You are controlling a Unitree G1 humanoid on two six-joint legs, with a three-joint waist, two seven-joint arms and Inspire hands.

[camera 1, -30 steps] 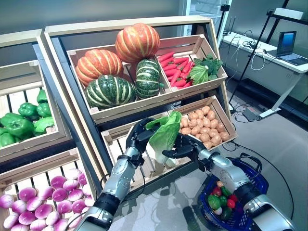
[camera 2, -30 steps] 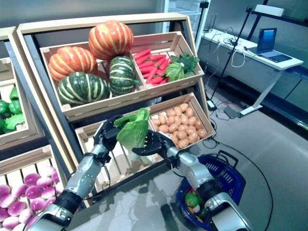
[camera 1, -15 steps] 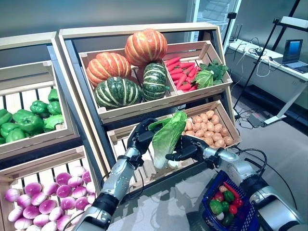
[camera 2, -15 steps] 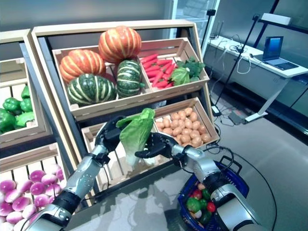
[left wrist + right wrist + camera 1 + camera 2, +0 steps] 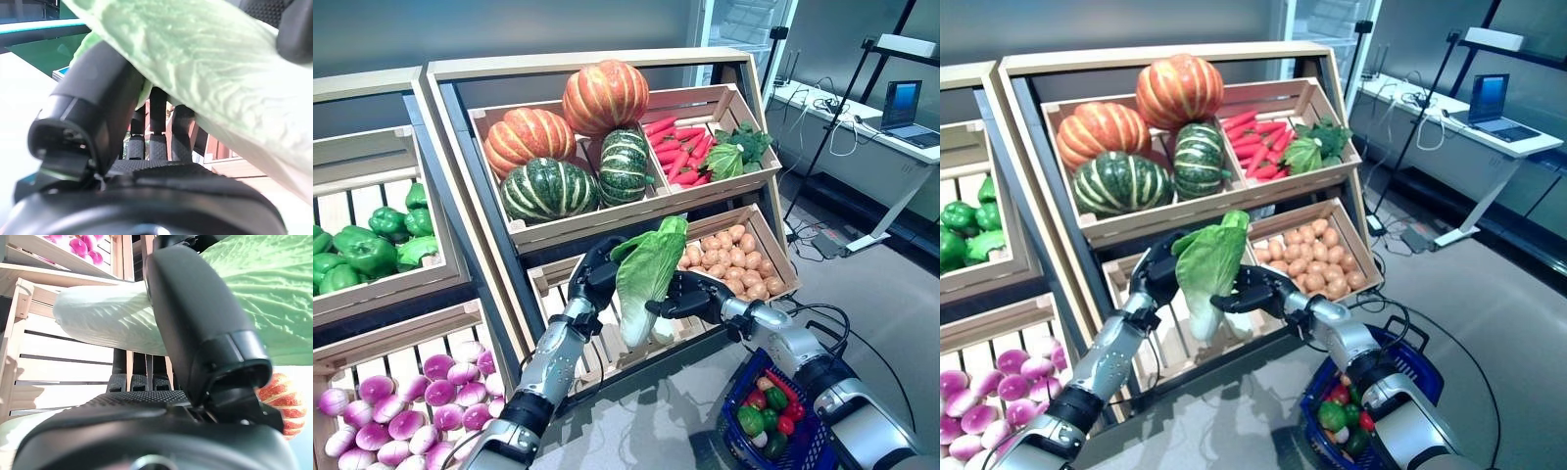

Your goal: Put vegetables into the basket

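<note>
Both hands hold a pale green leafy cabbage (image 5: 646,276) with a white stalk, upright in front of the stand's lower middle crate. My left hand (image 5: 594,281) is curled on its left side, my right hand (image 5: 693,294) on its right side. In the left wrist view the thumb (image 5: 93,98) and fingers close round the cabbage leaves (image 5: 205,63). In the right wrist view the thumb (image 5: 195,318) presses on the cabbage (image 5: 102,318). The blue plastic basket (image 5: 815,443) stands on the floor at the lower right, with red and green vegetables (image 5: 766,411) in it.
A tall wooden stand (image 5: 607,59) with slanted crates rises right in front of me, and a second stand (image 5: 372,98) is at the left. A desk with a laptop (image 5: 906,103) stands at the far right. Grey floor lies between the stand and the desk.
The cabbage has risen a little in front of the lower crate, held by both hands. The camera view has shifted slightly.
</note>
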